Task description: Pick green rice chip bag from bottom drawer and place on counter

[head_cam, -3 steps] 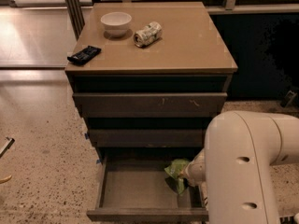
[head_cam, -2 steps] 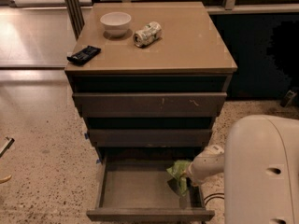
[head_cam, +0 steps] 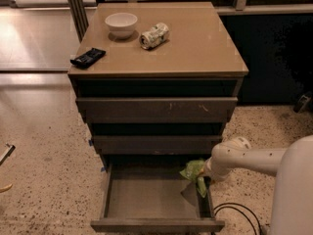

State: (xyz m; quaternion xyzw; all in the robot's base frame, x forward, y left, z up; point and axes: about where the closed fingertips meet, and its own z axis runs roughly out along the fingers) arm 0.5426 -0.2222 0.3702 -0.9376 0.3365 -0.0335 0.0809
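Since a second ago the arm has been drawn back from the drawer (head_cam: pixel 156 224). The bag (head_cam: pixel 194 170) is now seen slightly raised at the drawer's right rear corner, against the gripper (head_cam: pixel 207 173). Whether the bag is clenched cannot be told. A lift toward the counter (head_cam: pixel 195 48) above the drawer is suggested.

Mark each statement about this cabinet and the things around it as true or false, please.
1. The bottom drawer is pulled open. True.
2. The green rice chip bag lies on the counter. False: it is at the right rear of the bottom drawer, next to the gripper.
3. A white bowl stands on the counter. True.
4. The crushed can is inside the bowl. False: it lies on the counter beside the bowl.
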